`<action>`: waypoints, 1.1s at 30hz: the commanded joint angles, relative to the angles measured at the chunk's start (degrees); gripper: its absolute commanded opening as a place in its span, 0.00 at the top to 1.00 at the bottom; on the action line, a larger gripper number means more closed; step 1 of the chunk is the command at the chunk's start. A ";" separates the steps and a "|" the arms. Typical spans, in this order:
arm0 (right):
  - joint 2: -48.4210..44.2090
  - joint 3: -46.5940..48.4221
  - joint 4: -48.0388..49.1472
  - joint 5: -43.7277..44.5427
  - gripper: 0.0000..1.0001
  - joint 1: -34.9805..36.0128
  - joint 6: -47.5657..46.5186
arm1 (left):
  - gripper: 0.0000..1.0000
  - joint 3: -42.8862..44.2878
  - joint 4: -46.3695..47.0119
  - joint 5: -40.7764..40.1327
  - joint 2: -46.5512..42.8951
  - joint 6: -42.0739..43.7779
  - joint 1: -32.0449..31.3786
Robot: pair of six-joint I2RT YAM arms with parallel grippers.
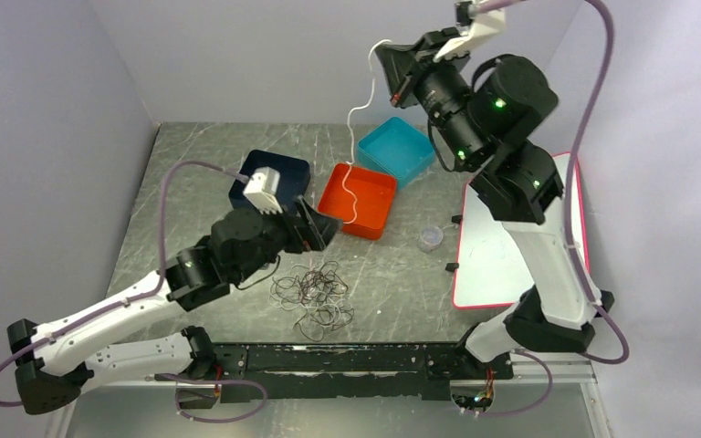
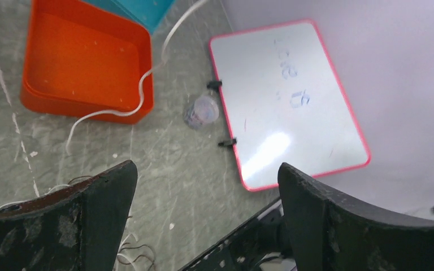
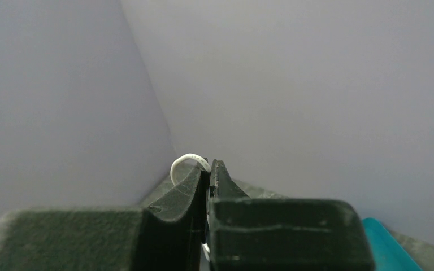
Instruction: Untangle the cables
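Note:
A tangle of thin dark and white cables (image 1: 315,294) lies on the table in front of the arm bases. My right gripper (image 1: 381,57) is raised high at the back and shut on one white cable (image 1: 350,137). That cable hangs down across the orange tray (image 1: 371,193). In the right wrist view the white cable (image 3: 183,164) loops out of the closed gripper (image 3: 209,169). My left gripper (image 1: 327,230) hovers between the tangle and the orange tray, open and empty. In the left wrist view its fingers (image 2: 99,209) stand wide apart, and the white cable (image 2: 141,93) trails over the tray's wall.
A teal tray (image 1: 397,151) and a dark blue tray (image 1: 278,169) stand at the back beside the orange one. A red-framed whiteboard (image 1: 497,255) lies on the right, with a small clear cup (image 1: 430,238) next to it. Walls close in the left, back and right.

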 commanded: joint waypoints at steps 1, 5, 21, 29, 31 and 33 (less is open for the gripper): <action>3.74 3.94 -3.84 -0.40 1.00 -2.14 -0.80 | 0.01 13.18 -20.34 -9.67 1.59 -7.82 0.05; 7.47 6.47 -4.48 -9.28 1.00 -10.25 4.63 | 0.01 21.63 -23.73 -9.66 3.39 -7.87 0.09; 16.96 15.16 -2.92 -24.34 1.00 -23.25 12.70 | 0.01 50.76 -32.25 -19.49 13.10 -10.34 0.12; 18.32 16.71 3.07 -29.14 1.00 -28.10 17.52 | 0.01 57.56 -31.67 -18.80 16.92 -10.09 0.07; 18.45 16.58 5.00 -30.49 1.00 -29.29 19.31 | 0.01 57.20 -30.00 -18.43 16.66 -9.56 0.11; 18.76 16.62 6.27 -31.46 1.00 -30.20 20.54 | 0.01 57.32 -28.93 -18.43 16.76 -9.20 0.12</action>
